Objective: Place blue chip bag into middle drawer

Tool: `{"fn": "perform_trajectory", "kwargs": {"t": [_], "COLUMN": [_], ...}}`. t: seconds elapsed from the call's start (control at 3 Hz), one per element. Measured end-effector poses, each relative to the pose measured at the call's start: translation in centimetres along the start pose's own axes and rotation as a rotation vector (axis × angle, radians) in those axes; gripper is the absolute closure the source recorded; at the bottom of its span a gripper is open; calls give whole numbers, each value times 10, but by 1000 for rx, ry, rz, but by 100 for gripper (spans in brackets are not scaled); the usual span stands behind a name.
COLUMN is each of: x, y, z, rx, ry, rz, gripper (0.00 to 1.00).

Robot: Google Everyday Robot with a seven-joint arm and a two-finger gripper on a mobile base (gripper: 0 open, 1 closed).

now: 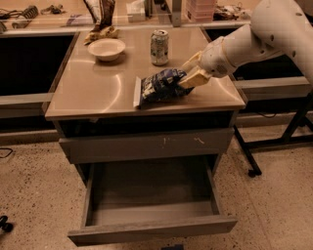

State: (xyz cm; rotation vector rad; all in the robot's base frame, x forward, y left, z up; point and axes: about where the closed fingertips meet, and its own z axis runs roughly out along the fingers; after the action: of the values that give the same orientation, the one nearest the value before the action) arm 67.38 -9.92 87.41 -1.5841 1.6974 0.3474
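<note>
The blue chip bag [159, 87] lies on the tan cabinet top [93, 90], its pale sealed edge to the left. My gripper [190, 71] comes in from the right and is shut on the bag's right end, one pale finger [194, 78] in front of it and the other behind. The bag's right end looks bunched and slightly raised; its left end rests on the top. The middle drawer [151, 230] stands pulled out below, with a plain front panel and nothing inside.
A closed drawer front with pale scratch marks [146, 145] sits above the open drawer. A soda can [159, 47] stands just behind the bag. A white bowl [106, 49] and a brown-and-white bag [100, 12] are at the back left. A black table leg [244, 151] stands to the right.
</note>
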Motion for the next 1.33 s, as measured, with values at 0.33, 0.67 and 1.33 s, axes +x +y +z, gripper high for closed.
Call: {"fn": "perform_trajectory", "kwargs": {"t": [0.33,0.67,1.33], "x": [-13,-28,-57], "y": [27,56,138], "z": [-19,-43,-110], "rx": [-44,-84,-133], "ry": [-6,-12,8], "rz": [-10,-15,67], "gripper": [87,100,100]}}
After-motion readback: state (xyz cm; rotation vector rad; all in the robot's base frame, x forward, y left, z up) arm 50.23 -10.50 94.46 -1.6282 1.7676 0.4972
